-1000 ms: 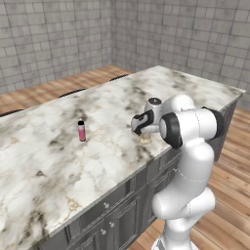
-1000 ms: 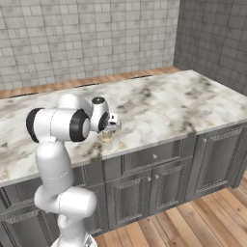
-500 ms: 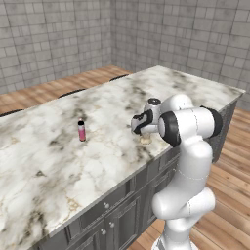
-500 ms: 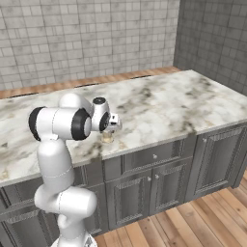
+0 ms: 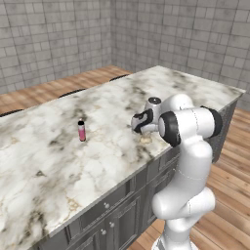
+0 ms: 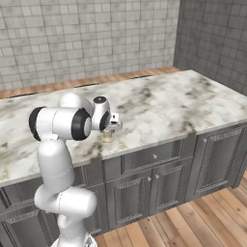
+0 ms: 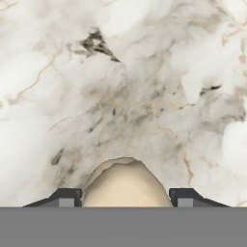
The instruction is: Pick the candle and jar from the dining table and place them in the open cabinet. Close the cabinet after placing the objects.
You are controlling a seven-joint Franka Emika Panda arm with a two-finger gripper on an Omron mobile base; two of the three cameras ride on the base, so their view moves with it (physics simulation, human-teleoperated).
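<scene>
Hand view: my hand (image 7: 125,198) has closed partway onto the squat beige-cream candle (image 7: 126,185) between its fingertips, on the white-grey marble table (image 7: 144,72). Tapered wax could slip when lifted.

A simulated home kitchen.
A marble dining table (image 5: 58,161) on dark grey panelled cupboards (image 6: 212,159), grey tiled walls (image 6: 87,38) and a wooden floor (image 6: 193,222).

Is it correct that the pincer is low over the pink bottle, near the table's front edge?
Not the pink bottle. The pincer is low over the candle, as the hand view shows; the bottle stands apart, further along the dining table. The rest is right.
</scene>
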